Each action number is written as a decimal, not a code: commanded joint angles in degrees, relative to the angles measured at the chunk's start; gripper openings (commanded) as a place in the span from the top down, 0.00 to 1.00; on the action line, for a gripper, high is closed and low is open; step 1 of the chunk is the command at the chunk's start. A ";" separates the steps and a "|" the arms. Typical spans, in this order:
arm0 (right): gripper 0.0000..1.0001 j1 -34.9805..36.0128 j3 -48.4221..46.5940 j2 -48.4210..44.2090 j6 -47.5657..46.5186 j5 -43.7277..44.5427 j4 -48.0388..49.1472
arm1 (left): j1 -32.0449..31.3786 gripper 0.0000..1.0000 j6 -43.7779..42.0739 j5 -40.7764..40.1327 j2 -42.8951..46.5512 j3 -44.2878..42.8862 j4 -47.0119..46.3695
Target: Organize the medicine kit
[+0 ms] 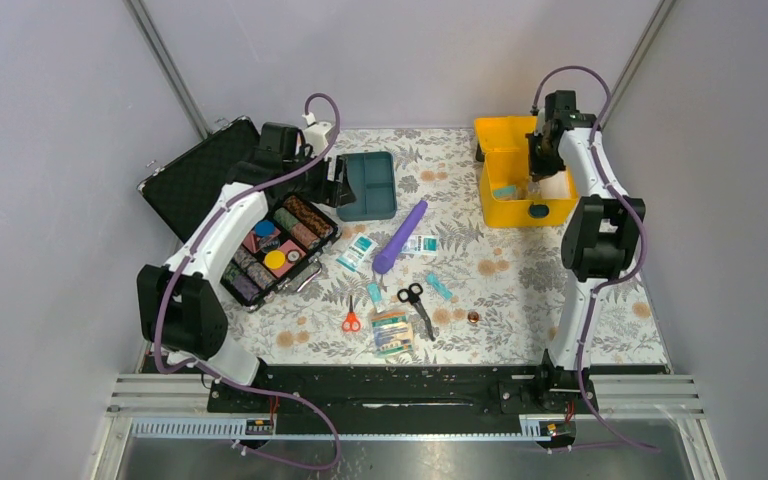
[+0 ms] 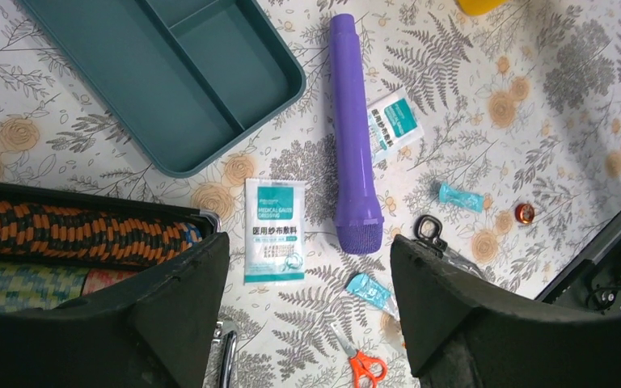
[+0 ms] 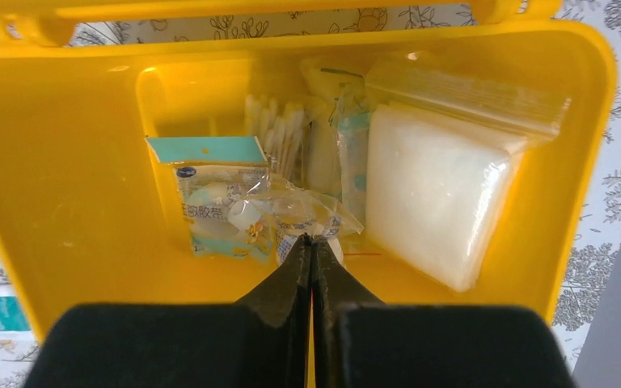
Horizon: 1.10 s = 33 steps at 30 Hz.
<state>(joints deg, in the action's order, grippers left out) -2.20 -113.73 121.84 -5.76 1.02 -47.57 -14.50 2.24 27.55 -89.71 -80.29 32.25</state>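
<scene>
Right wrist view: the right gripper (image 3: 311,242) is being held, fingers pressed together, over clear packets (image 3: 291,212) inside the open medicine kit (image 3: 48,162), which is sitting at the table's (image 1: 520,290) far right. The left gripper (image 2: 311,246) is being held, fingers apart and empty, above a gauze packet (image 2: 274,230).

Robotics lab test cell: a floral-clothed table (image 1: 520,300), walled behind and beside by plain grey panels (image 1: 390,60) on metal struts (image 1: 166,65); a left arm (image 1: 222,215) and right arm (image 1: 588,165) bolted to a black rail (image 1: 390,385) along the table's near edge.
</scene>
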 commanded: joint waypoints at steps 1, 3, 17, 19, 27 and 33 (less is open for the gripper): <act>0.98 -0.26 -1.67 2.60 -1.76 2.13 -0.25 | 0.44 0.28 -3.66 -1.55 3.44 -0.52 1.24; 0.94 -0.35 -2.57 3.75 -1.96 3.49 0.04 | 0.58 0.28 -4.06 -1.89 3.69 -0.15 1.32; 0.61 -0.88 -5.57 0.59 2.30 0.94 -0.12 | 1.13 0.27 -4.52 -4.68 4.23 1.75 4.07; 0.55 -0.85 -5.39 -1.64 3.12 -0.62 -0.31 | 1.42 0.27 -4.52 -5.10 3.56 1.35 6.44; 0.13 -0.80 -0.30 -12.13 1.07 -14.97 -0.05 | 2.72 0.27 -16.62 -0.83 6.60 6.62 11.43; 0.11 1.47 6.91 -19.56 0.23 -22.05 1.53 | 2.49 0.27 -24.47 4.34 5.82 7.64 18.14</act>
<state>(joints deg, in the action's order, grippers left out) -2.44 -110.93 107.20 -4.71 -13.58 -46.74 -11.84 -14.98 26.96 -85.43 -72.60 46.94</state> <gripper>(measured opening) 0.892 0.734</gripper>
